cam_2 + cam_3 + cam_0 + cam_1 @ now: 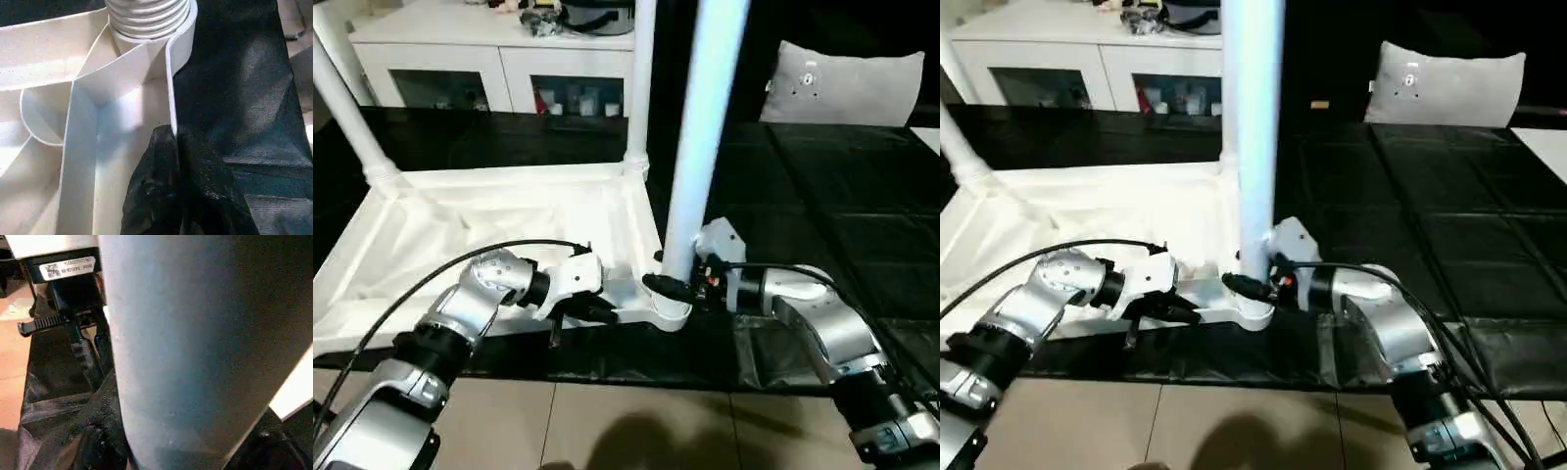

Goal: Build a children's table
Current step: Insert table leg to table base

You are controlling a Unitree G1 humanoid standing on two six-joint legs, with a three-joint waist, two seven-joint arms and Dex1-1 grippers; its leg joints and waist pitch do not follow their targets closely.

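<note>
The right gripper (677, 286) is closed around the lower end of an upright leg (705, 137), just above the near corner socket (668, 311) of the tabletop (460, 235). The left gripper (597, 311) is clenched on the tabletop's near rim (171, 88), beside that socket, pinning it. The tabletop lies upside down on a black mat (1410, 225), ribs up. Two more legs (641, 88) (347, 108) stand in the far corner sockets.

The leg is judged light, stiff and smooth, so it may slip or twist in the fingers; a low hold near the ribbed end gives the best control for seating it. The thin rim is likely to flex, so it is best held close to the socket.

Behind, a cabinet (450, 73) with glass doors holds small items too dim to identify. A grey cushion (847, 83) is seen at far right.
</note>
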